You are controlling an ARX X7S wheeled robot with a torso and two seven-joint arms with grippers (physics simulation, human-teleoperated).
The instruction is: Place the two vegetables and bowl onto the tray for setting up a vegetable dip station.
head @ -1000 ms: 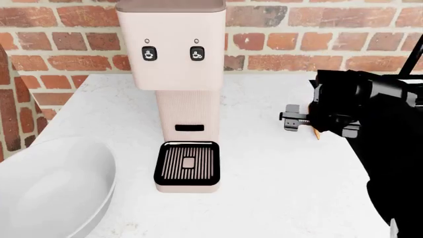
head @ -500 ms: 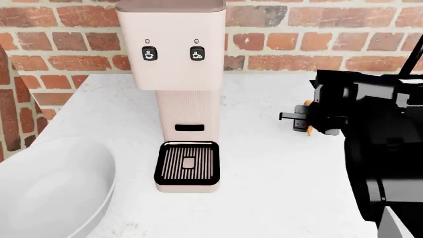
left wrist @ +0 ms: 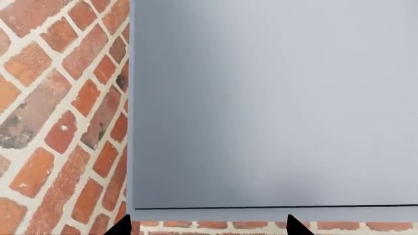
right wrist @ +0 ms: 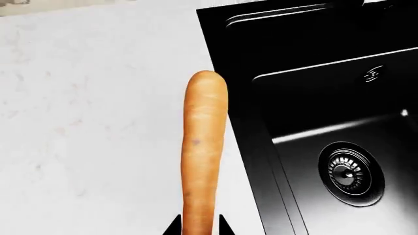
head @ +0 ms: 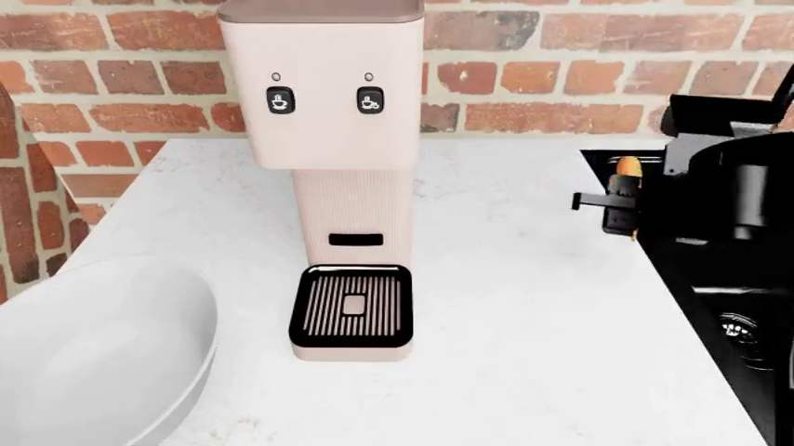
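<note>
My right gripper (head: 616, 210) is shut on the orange carrot (head: 629, 167) and holds it in the air at the counter's right side, over the sink's left edge. In the right wrist view the carrot (right wrist: 203, 142) runs lengthwise out from between the jaws of my right gripper (right wrist: 198, 229), above the line where counter meets sink. The white bowl (head: 87, 358) sits at the counter's front left, partly cut off. My left gripper (left wrist: 205, 227) is open and empty, with its tips (left wrist: 121, 226) far apart, and does not show in the head view. The cucumber and the tray are out of view.
A pink coffee machine (head: 335, 139) stands mid-counter against the brick wall (head: 112, 65). The black sink (head: 732, 316) with a round drain (right wrist: 349, 174) lies at the right. The left wrist view faces a grey panel (left wrist: 274, 98) and bricks.
My right arm has moved right and slightly up with the carrot, from over the counter to the sink's left edge. The bowl and the coffee machine have not moved.
</note>
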